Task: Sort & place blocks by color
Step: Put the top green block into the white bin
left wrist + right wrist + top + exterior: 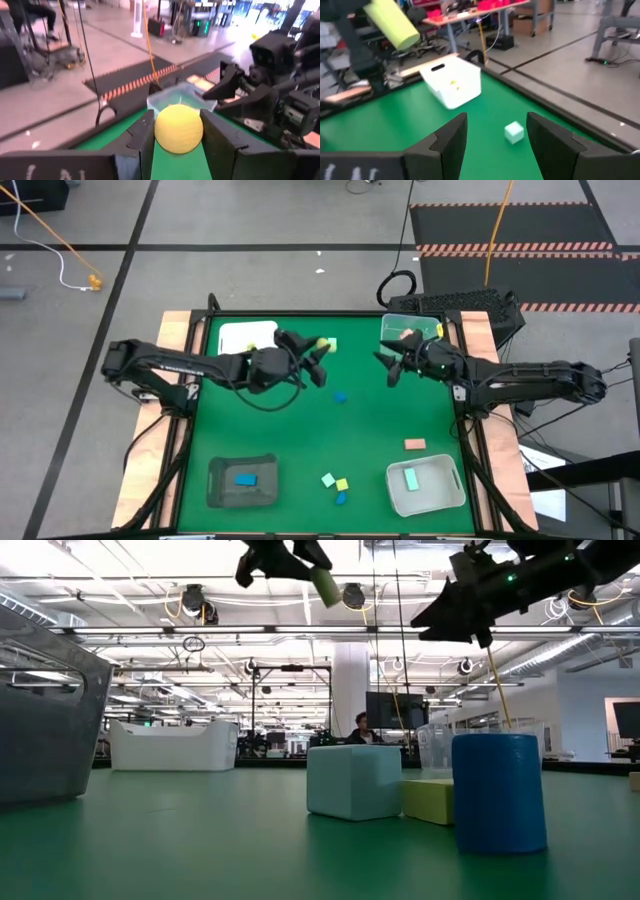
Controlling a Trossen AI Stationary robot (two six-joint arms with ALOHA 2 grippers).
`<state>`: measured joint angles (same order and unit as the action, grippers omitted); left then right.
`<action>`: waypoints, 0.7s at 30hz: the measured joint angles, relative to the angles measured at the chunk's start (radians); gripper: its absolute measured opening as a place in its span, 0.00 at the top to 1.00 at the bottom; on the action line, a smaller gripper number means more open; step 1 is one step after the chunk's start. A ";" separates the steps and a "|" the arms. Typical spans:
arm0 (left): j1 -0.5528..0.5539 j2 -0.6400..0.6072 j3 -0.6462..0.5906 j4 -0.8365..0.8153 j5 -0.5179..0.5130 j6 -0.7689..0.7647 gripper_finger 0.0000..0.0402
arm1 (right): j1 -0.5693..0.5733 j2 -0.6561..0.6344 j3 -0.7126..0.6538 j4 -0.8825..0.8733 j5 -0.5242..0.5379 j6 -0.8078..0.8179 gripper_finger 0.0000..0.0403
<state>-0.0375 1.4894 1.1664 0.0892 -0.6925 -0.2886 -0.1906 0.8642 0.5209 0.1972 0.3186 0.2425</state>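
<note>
My left gripper (317,355) is raised over the table's far middle, shut on a lime cylinder (325,585). My right gripper (495,142) hovers open and empty near the clear tray (410,330), facing the left one. On the table lie a mint cube (514,132), a blue block (340,396) and a pink block (415,444). A mint cube (353,780), a yellow block (428,800) and a blue cylinder (497,792) stand together near the front edge. My left gripper pinches the lime cylinder between its two fingers (142,137), which sit on its curved sides; its round end (178,128) faces the wrist camera. The fingers come roughly level from the table's left. The cylinder is lifted clear and slants down below them (390,22).
The white tray (248,337) at far left holds something yellow. The clear tray holds a pink block (407,335). The dark tray (243,480) at near left holds a blue block, and the white tray (425,485) at near right a mint one. Green mat lies bare at the centre.
</note>
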 joint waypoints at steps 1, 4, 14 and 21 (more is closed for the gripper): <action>0.004 -0.008 0.000 0.006 0.000 0.023 0.68 | -0.012 0.000 0.000 0.012 0.000 -0.001 0.51; 0.018 -0.021 0.000 0.044 -0.001 0.071 0.68 | -0.044 0.000 0.000 0.052 0.001 0.000 0.51; 0.133 -0.051 0.000 -0.087 -0.149 0.098 0.68 | -0.125 0.000 0.000 0.113 0.002 0.083 0.51; 0.278 -0.067 0.000 -0.372 -0.153 0.037 0.68 | -0.158 0.000 0.000 0.113 0.002 0.140 0.51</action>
<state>0.2402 1.4221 1.1667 -0.2828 -0.8459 -0.2513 -0.3487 0.8642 0.5209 0.3099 0.3210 0.3824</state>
